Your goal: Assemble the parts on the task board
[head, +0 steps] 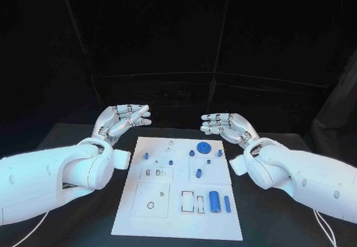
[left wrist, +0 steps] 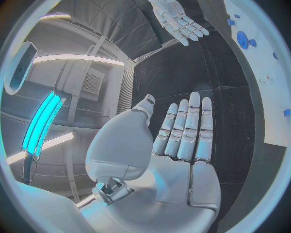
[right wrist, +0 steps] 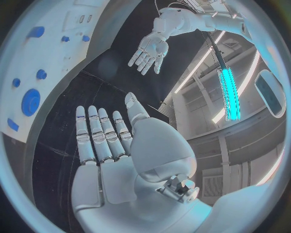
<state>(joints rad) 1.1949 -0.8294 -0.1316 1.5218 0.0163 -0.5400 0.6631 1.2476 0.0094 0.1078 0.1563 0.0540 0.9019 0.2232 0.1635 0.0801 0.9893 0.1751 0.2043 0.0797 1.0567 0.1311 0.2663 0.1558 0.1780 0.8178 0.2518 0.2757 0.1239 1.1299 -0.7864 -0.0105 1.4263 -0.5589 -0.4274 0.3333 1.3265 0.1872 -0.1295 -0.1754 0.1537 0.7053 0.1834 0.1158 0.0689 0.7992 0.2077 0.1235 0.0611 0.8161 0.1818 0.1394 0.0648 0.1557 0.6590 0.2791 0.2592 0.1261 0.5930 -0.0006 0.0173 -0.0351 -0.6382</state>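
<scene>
Both hands empty, fingers extended and slightly apart: left hand [head: 121, 119] and right hand [head: 225, 125] hover beyond the task board [head: 180, 223]. Blue parts [head: 214, 201] lie on it, apparently loose; a careless reach could scatter them.

In the head view, the white task board [head: 180, 215] carries small blue parts [head: 214, 201] and small outlined recesses of different shapes. The right arm is just beside the board's right edge. Both arms are cut off by the picture's side edges. In the left wrist view, the circle's rim cuts off the task board [left wrist: 266, 63], leaving just a curved strip with a few blue pieces.
</scene>
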